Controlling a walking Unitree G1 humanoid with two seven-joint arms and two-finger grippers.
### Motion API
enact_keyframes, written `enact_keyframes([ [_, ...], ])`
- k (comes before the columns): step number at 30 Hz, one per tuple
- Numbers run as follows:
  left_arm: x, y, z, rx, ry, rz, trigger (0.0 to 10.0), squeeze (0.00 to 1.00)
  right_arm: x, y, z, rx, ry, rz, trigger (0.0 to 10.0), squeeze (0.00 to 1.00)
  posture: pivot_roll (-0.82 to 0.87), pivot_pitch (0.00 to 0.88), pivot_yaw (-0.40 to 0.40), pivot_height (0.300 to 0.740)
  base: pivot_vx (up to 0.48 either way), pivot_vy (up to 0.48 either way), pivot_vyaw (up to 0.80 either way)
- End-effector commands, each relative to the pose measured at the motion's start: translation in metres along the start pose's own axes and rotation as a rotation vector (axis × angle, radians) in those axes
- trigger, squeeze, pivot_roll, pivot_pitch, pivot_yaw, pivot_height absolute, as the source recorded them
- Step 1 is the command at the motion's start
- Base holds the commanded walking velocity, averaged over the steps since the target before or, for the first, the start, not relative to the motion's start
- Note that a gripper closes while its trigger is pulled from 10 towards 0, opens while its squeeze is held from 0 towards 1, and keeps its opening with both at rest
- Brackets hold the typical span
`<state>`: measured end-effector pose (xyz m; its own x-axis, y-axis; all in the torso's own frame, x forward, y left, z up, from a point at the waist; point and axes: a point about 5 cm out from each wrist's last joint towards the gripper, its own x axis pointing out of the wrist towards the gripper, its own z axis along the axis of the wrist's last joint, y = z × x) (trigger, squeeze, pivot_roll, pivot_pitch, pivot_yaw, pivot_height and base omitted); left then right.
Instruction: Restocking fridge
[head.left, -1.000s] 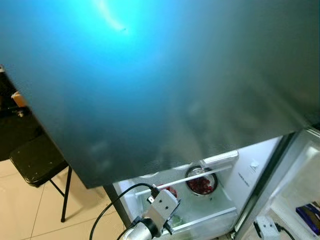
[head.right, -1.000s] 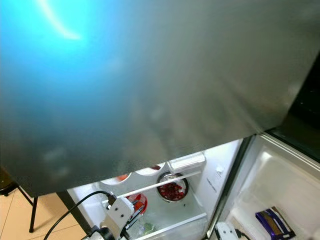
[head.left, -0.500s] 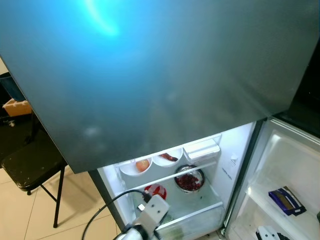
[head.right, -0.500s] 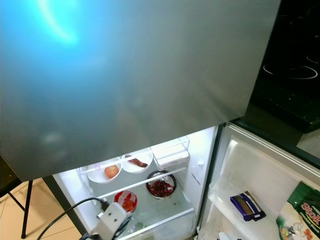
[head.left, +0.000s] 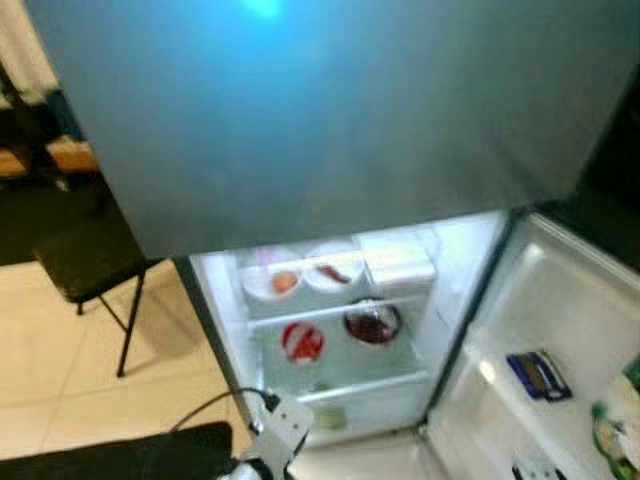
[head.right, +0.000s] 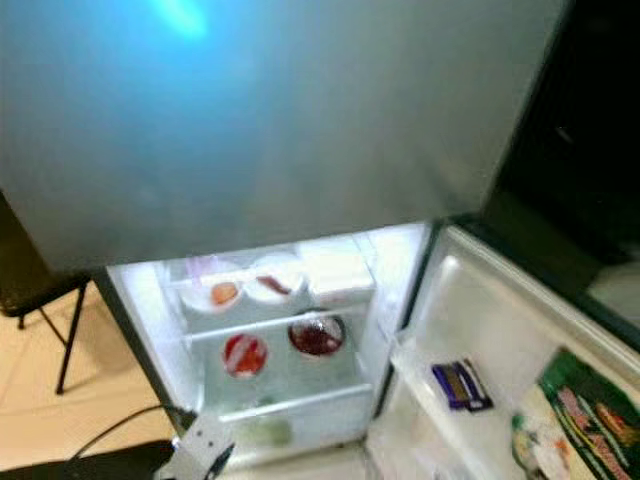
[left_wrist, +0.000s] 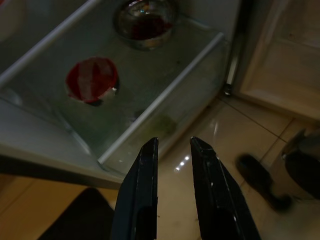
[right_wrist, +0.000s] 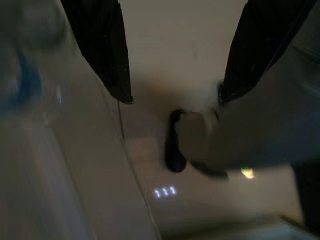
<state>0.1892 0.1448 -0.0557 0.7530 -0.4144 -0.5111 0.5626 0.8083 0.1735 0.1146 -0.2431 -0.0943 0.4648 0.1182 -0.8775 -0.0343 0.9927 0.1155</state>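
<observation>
The fridge's lower compartment (head.left: 330, 300) stands lit, its door (head.left: 570, 300) swung out to the right. On the glass shelf sit a red-lidded tub (head.left: 302, 341) and a metal bowl of dark red food (head.left: 372, 324); both show in the left wrist view, the tub (left_wrist: 91, 80) and the bowl (left_wrist: 145, 22). Two white bowls (head.left: 284, 282) and a white box (head.left: 397, 265) rest on the shelf above. My left gripper (left_wrist: 173, 142) hangs low before the shelf edge, open by a narrow gap, holding nothing. My right gripper (right_wrist: 175, 97) is open wide over the floor beside the door.
The grey upper door (head.left: 320, 110) looms overhead. The door shelf holds a dark blue packet (head.left: 537, 373) and a green bag (head.right: 590, 420). A black folding chair (head.left: 90, 265) stands on the tiled floor to the left. A dark blurred shape (right_wrist: 172, 147) lies on the floor below.
The whole picture has shifted and blurred, so the camera has moved: more of the fridge interior and door shelf shows. My left arm sits lower in the picture.
</observation>
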Motion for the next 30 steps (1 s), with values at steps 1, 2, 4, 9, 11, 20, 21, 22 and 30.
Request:
enact_keyframes([
  [1, -0.002, 0.001, -0.004, 0.011, 0.018, -0.003, 10.0, 0.00, 0.002, 0.002, 0.008, -0.020, -0.018, 0.006, 10.0, 0.00, -0.03, 0.000, -0.014, 0.740, -0.356, 0.000, 0.00],
  [2, -0.002, 0.000, -0.005, 0.009, 0.026, -0.002, 10.0, 0.00, 0.002, 0.002, 0.009, -0.021, -0.018, 0.006, 10.0, 0.00, -0.03, 0.000, -0.014, 0.740, -0.356, 0.000, 0.00],
  [4, -0.003, 0.000, -0.007, 0.010, 0.037, -0.002, 10.0, 0.00, 0.003, 0.003, 0.009, -0.022, -0.018, 0.007, 10.0, 0.00, -0.03, 0.000, -0.012, 0.740, -0.364, 0.000, 0.00],
  [9, -0.008, 0.003, -0.018, 0.004, 0.098, 0.009, 10.0, 0.00, 0.003, 0.006, 0.007, -0.026, -0.012, 0.015, 10.0, 0.00, -0.03, 0.000, -0.011, 0.740, -0.359, 0.000, 0.00],
  [11, -0.009, 0.003, -0.020, 0.002, 0.106, 0.012, 10.0, 0.00, 0.004, 0.006, 0.006, -0.028, -0.011, 0.017, 10.0, 0.00, -0.03, 0.000, -0.011, 0.740, -0.360, 0.000, 0.00],
  [20, -0.013, 0.004, -0.027, -0.004, 0.147, 0.019, 10.0, 0.00, 0.004, 0.016, 0.018, 0.010, -0.129, 0.143, 10.0, 0.00, -0.03, 0.000, -0.007, 0.740, -0.370, 0.000, 0.00],
  [21, -0.013, 0.003, -0.027, -0.003, 0.150, 0.018, 10.0, 0.00, 0.004, 0.017, 0.019, 0.017, -0.138, 0.160, 10.0, 0.00, -0.03, 0.000, -0.007, 0.740, -0.382, 0.000, 0.00],
  [22, -0.013, 0.003, -0.027, -0.003, 0.152, 0.018, 10.0, 0.00, 0.004, 0.017, 0.020, 0.023, -0.145, 0.177, 10.0, 0.00, -0.03, 0.000, -0.008, 0.740, -0.382, 0.000, 0.00],
  [30, -0.013, -0.001, -0.034, 0.011, 0.216, -0.001, 10.0, 0.00, 0.004, 0.013, 0.016, -0.012, -0.105, 0.127, 10.0, 0.00, -0.03, 0.000, -0.012, 0.740, -0.240, 0.000, 0.00],
])
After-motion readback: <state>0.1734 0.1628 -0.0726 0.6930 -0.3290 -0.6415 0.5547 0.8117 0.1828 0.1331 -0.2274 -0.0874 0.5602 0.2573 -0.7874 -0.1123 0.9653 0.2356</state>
